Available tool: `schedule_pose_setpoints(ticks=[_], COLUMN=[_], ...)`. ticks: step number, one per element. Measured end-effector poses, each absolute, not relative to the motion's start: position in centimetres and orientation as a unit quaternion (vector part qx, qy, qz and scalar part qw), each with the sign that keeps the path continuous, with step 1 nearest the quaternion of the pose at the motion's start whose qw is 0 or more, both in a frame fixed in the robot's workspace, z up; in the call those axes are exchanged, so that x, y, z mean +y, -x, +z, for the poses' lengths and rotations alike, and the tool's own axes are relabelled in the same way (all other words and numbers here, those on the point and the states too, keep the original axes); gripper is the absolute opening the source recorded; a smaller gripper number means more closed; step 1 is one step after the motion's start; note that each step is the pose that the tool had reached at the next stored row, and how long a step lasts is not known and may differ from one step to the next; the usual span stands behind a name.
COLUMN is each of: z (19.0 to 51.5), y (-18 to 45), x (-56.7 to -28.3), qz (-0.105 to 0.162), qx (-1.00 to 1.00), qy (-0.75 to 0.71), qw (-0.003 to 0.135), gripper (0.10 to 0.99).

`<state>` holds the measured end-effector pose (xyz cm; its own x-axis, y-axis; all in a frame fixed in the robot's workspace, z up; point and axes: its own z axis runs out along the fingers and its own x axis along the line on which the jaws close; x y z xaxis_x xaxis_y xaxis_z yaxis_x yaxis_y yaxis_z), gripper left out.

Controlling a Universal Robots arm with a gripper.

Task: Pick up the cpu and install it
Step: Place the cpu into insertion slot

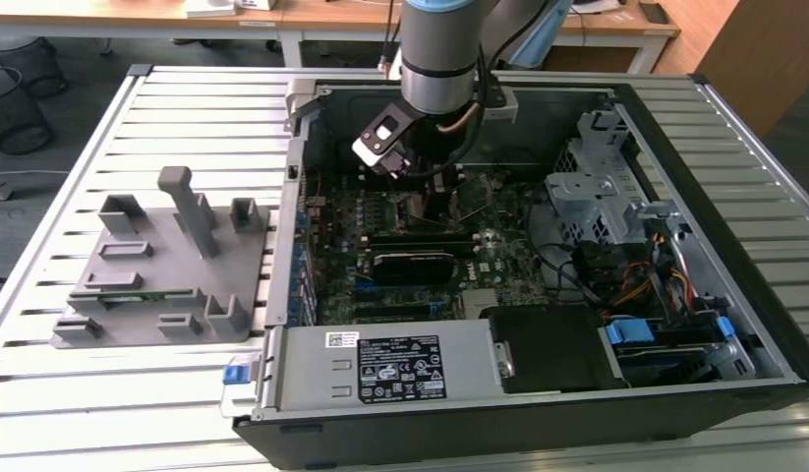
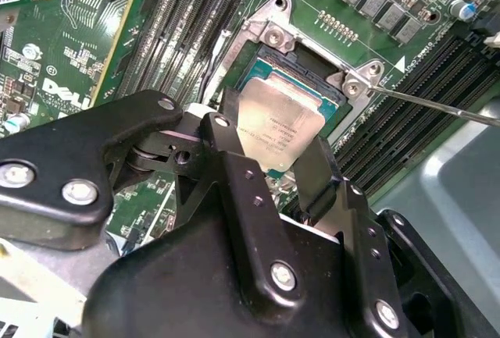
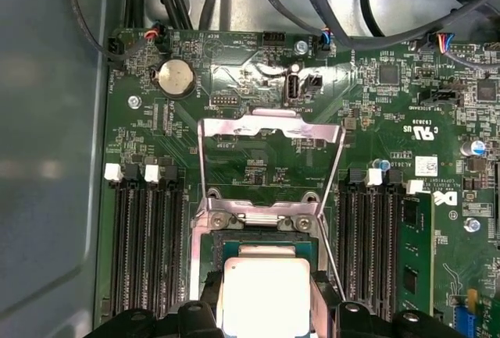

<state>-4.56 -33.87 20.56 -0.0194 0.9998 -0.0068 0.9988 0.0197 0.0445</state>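
**Item:** cpu point(image 2: 281, 119) — small flat square chip with a matte silvery-grey metal lid and a tan-green rim.

**Location:** clamped at two opposite edges by the black metal gripper point(image 2: 273, 147), closed to the chip's width. It sits directly over the square black-framed socket point(image 2: 308, 65) on the glossy green motherboard point(image 3: 258, 170); whether it is seated cannot be told.

**Hazard, judged:** a tilted or offset descent could snag the frame or damage the contacts — the thin steel lever point(image 2: 437, 104) lies near.

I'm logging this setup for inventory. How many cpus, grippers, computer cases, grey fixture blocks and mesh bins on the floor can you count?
cpu: 1
gripper: 1, shut on the cpu
computer case: 1
fixture block: 1
mesh bin: 2
Total: 6
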Motion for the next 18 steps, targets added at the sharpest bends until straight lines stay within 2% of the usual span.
schedule_pose_setpoints(ticks=[18], z=[19.96], y=[4.63], x=[-33.48], qz=[0.013], qx=[0.713], qy=[-0.701], qw=[0.018], gripper=[0.525])
